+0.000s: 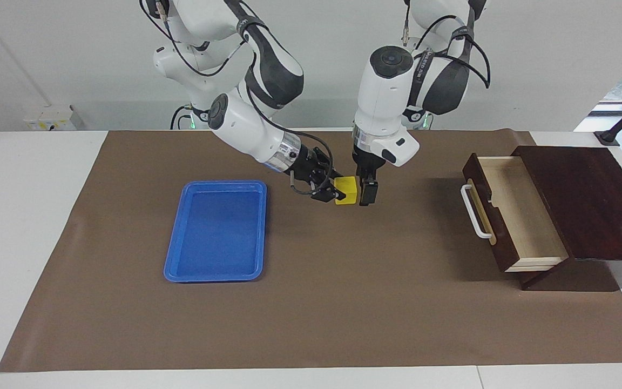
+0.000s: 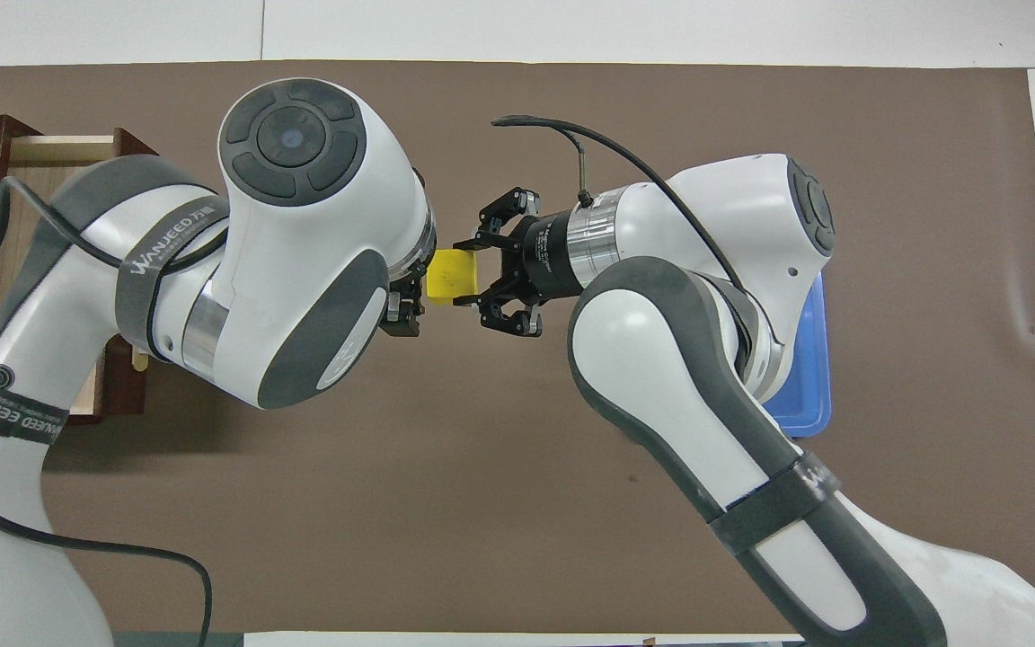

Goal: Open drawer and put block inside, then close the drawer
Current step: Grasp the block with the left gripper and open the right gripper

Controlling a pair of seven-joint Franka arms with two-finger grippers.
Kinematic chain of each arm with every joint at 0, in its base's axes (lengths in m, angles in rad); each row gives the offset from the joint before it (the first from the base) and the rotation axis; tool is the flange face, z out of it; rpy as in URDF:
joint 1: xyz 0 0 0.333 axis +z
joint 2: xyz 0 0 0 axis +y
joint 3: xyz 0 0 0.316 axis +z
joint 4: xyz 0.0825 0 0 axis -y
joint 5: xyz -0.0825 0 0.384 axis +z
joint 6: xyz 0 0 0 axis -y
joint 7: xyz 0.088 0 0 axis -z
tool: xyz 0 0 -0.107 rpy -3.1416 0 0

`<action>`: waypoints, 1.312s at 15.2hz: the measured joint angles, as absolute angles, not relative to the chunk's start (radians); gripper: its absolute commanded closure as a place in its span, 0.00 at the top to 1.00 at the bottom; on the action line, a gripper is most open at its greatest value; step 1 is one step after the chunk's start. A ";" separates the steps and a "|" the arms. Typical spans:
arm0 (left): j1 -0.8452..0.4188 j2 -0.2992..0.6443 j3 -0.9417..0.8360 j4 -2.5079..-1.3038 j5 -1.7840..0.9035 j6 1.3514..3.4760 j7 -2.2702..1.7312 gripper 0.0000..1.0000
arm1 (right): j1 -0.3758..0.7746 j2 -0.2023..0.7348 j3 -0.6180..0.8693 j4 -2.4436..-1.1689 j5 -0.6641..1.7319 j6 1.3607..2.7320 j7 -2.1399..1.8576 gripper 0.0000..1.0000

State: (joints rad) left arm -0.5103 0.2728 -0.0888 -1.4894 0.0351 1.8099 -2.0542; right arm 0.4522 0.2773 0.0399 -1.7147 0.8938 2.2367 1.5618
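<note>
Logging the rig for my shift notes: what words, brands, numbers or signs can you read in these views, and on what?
"WANJEED" plus small unreadable characters: dark band on the left arm's white forearm.
"EED": grey band lower on that arm; the start is cut off.
Small white print on the right gripper's black wrist collar: too small to read.
Nothing else.
</note>
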 measured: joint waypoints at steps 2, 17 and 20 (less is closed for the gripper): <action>-0.516 0.273 -0.088 -1.491 0.037 1.810 -2.057 1.00 | 0.452 0.278 0.040 -1.715 0.894 2.236 1.562 0.00; -0.529 0.273 -0.089 -1.499 0.038 1.816 -2.085 0.81 | 0.452 0.283 0.040 -1.715 0.894 2.236 1.562 0.00; -0.529 0.273 -0.089 -1.503 0.038 1.850 -2.106 0.60 | 0.452 0.283 0.040 -1.715 0.894 2.236 1.562 0.00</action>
State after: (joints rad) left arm -0.5291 0.2732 -0.0887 -1.5031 0.0385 1.8498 -2.1058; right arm 0.4522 0.2826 0.0399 -1.7147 0.8938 2.2364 1.5618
